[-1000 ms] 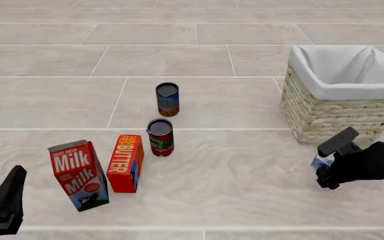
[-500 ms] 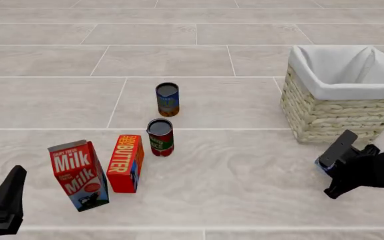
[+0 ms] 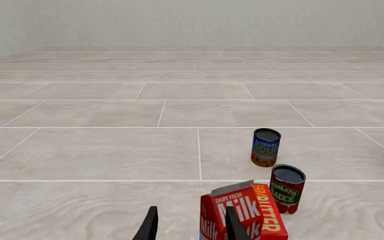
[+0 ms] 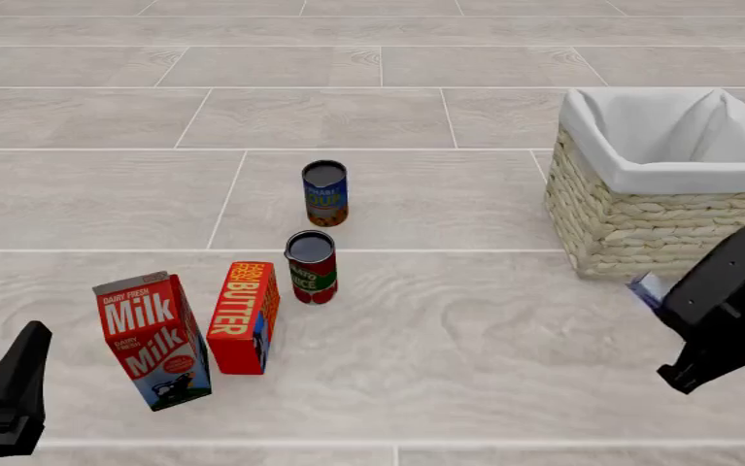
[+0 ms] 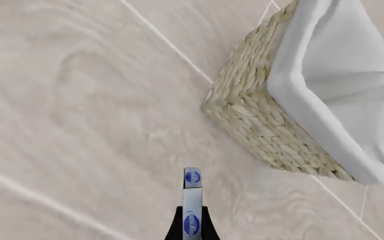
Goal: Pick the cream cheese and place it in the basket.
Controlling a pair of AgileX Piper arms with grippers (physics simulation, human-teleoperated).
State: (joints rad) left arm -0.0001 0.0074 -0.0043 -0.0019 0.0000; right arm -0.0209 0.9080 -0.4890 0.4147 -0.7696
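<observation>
The right pincer (image 5: pixel 191 226) was clenched on the cream cheese (image 5: pixel 192 202), held edge-on and clear of the desk (image 4: pixel 476 349). The basket (image 4: pixel 631 228) stood just ahead of this pincer, apart from it. The left pincer (image 3: pixel 189 225) stood released, with the milk carton (image 3: pixel 229 212) just ahead.
</observation>
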